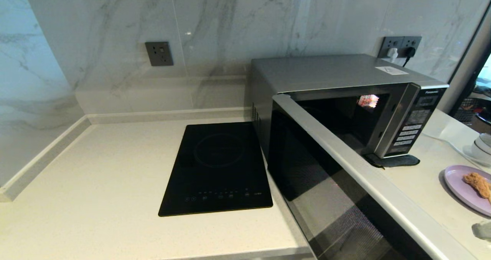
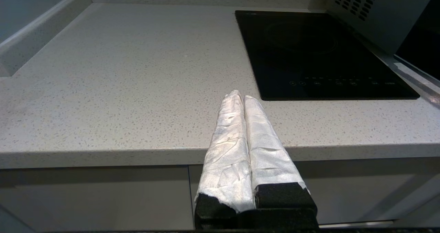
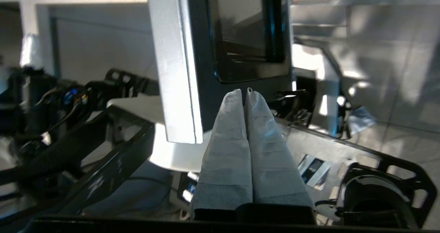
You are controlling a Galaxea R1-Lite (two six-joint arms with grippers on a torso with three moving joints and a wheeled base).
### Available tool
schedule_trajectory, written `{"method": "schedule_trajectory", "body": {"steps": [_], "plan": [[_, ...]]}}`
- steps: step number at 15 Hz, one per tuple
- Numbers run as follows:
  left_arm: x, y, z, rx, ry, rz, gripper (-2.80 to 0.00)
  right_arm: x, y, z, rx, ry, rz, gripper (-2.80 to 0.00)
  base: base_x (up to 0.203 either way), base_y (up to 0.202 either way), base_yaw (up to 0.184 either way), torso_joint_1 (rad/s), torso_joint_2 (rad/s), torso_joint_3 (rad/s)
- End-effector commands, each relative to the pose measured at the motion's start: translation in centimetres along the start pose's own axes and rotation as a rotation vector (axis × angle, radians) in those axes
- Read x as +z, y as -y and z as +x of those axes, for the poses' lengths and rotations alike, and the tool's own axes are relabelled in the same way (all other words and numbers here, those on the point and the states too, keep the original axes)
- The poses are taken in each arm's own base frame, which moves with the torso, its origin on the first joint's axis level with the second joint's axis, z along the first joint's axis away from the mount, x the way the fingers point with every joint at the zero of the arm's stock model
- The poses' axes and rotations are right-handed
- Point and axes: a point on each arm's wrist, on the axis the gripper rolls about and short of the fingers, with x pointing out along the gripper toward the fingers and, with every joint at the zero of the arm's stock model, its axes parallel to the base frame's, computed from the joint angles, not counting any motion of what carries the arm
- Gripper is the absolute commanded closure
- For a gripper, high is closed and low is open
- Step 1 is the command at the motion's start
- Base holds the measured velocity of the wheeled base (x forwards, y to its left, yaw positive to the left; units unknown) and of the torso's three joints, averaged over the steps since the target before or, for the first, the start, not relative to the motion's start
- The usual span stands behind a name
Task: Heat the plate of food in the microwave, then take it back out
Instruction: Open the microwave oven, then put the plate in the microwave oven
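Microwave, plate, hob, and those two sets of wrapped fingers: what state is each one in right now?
microwave: door swung wide open, cavity dark, no plate visible inside.
plate of food: on the counter right of the microwave, fried piece on it.
hob: bare, no lights showing.
left gripper: fingers shut, holding nothing.
right gripper: fingers shut, holding nothing, by the door's edge.

Head cam high, looking down; left wrist low, sharing hob (image 1: 218, 168); right faces door (image 3: 220, 47)
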Motion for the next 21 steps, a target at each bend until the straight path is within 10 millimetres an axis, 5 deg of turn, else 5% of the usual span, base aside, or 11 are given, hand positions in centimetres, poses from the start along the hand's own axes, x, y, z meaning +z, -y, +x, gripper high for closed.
{"method": "schedule_trajectory", "body": {"steps": [1,15,21], "plan": [[0.0,0.0,0.0,0.001,0.0,-0.001,0.0,0.3,-0.4,0.8,0.043,-0.07,-0.002,0.0,0.0,0.0,0.0,0.0,0.0,0.0],[0.0,0.0,0.0,0.001,0.0,-0.001,0.0,0.1,-4.6,4.1,0.179,-0.201,-0.14,0.0,0.0,0.0,0.0,0.0,0.0,0.0],[0.0,0.0,0.0,0.001,0.0,-0.001,0.0,0.1,-5.3,3.5,0.212,-0.173,-0.153,0.0,0.0,0.0,0.0,0.0,0.0,0.0]]}}
